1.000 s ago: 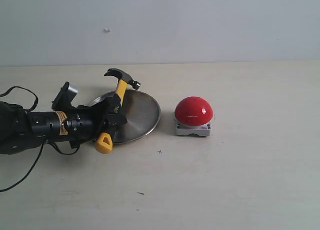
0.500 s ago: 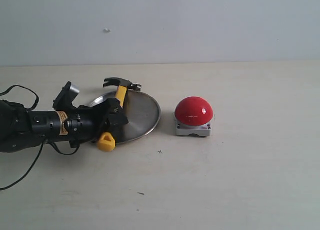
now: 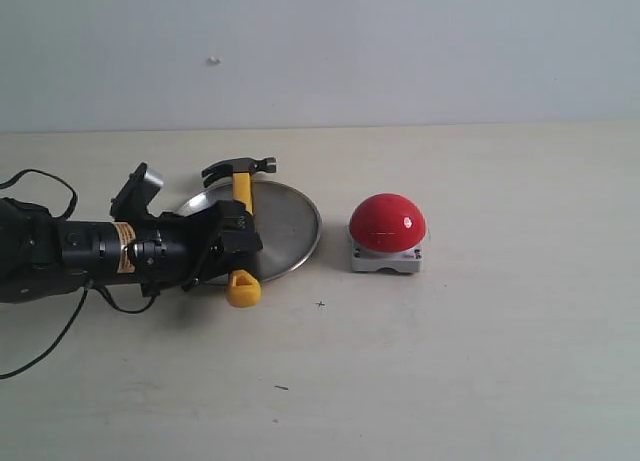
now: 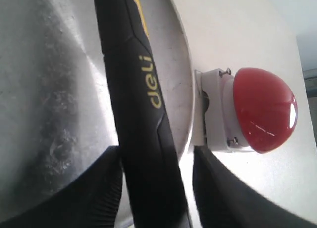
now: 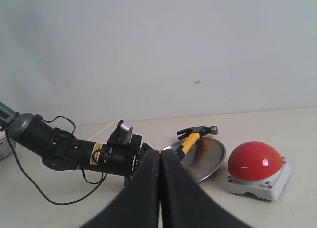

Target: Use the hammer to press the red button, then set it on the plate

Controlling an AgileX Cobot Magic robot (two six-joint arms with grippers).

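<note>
The hammer (image 3: 240, 206) lies across the middle of the silver plate (image 3: 285, 231), its dark head past the far rim and its yellow end (image 3: 243, 289) by the near rim. My left gripper (image 3: 238, 243) reaches in low from the left and straddles the black grip (image 4: 143, 114). One finger (image 4: 99, 188) touches the grip, and a lit gap separates the other finger (image 4: 223, 193) from it, so the jaws stand open. The red button (image 3: 387, 223) sits to the right of the plate, untouched. My right gripper (image 5: 160, 156) is shut and empty, well back from the plate.
The left arm (image 3: 90, 256) and its black cable (image 3: 60, 331) lie along the table at the left. A pale wall stands behind the table. The button's grey-white base (image 4: 213, 109) sits close to the plate's rim (image 4: 185, 89).
The hammer has come down from a raised tilt. Its head dropped, and its yellow end swung right towards the plate's near rim. The left gripper shifted slightly right.
</note>
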